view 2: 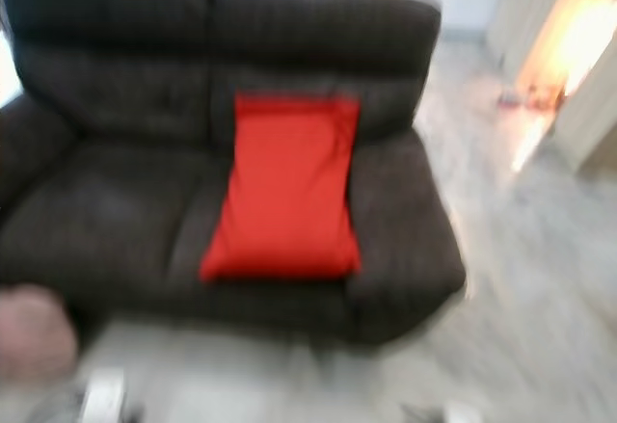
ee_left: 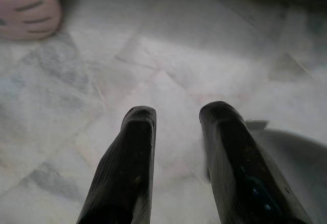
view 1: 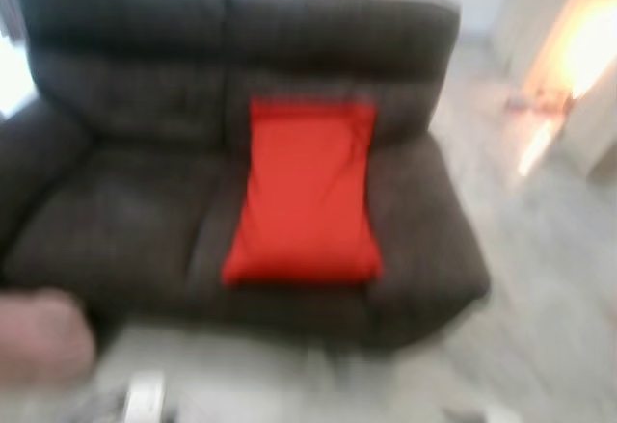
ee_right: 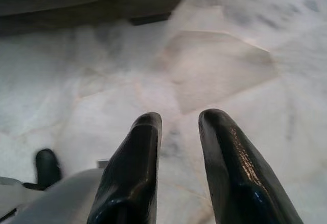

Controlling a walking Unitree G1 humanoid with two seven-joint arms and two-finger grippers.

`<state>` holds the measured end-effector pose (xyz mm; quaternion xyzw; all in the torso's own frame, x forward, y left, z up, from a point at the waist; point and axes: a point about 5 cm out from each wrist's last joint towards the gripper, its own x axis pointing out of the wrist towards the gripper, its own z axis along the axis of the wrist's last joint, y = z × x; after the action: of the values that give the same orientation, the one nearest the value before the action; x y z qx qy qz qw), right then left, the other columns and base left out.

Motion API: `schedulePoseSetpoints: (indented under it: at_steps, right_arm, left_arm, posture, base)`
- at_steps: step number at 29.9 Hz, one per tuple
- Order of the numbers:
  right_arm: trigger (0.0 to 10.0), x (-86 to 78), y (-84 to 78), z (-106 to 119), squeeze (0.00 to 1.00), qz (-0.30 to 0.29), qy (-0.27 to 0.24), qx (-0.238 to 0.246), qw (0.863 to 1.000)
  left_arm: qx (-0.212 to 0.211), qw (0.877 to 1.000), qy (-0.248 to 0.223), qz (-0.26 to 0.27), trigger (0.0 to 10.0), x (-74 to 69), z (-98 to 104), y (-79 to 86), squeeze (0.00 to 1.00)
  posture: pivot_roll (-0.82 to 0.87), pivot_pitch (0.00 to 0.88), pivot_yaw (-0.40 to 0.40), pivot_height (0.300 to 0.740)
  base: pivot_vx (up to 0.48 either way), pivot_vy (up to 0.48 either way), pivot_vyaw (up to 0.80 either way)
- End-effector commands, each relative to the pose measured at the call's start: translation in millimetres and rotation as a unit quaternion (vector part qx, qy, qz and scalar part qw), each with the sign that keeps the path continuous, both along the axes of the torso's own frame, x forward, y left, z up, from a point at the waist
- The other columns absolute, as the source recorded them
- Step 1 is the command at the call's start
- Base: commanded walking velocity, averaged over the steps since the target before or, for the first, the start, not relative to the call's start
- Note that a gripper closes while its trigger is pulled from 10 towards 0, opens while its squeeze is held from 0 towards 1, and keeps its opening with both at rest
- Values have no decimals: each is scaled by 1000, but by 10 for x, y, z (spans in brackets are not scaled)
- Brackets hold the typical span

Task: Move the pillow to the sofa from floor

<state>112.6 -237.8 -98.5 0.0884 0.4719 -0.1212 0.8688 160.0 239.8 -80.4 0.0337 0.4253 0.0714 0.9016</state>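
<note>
A red pillow leans upright against the backrest of the dark brown sofa, on its right seat cushion. My left gripper hangs low over the marble floor, fingers apart and nothing between them. Over the floor near the sofa's base, my right gripper is likewise open and holds nothing. The head views are blurred.
A pink soft object lies on the floor by the sofa's front left corner, also seen as the pink object. Pale marble floor stretches to the right of the sofa. A bright doorway is at the far right.
</note>
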Motion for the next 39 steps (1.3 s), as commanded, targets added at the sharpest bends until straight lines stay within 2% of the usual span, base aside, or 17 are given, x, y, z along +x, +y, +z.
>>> schedulePoseSetpoints:
  at_steps: [1,20,39]
  right_arm:
    - [10000,17,74,-11,0,8,-3,8,1000]
    - [10000,6,62,-13,0,13,2,5,1000]
    - [10000,2,62,-14,0,16,3,6,1000]
  left_arm:
    - [5,1000,11,5,10000,-60,-16,46,0]
    - [1,1000,12,7,10000,-61,-24,21,0]
    - [2,1000,11,9,10000,-61,-26,15,0]
  posture:
    - [27,17,-52,740]
    - [29,13,-55,740]
    - [34,16,-57,740]
  base:
    - [0,259,0]
    - [0,264,0]
    - [0,480,0]
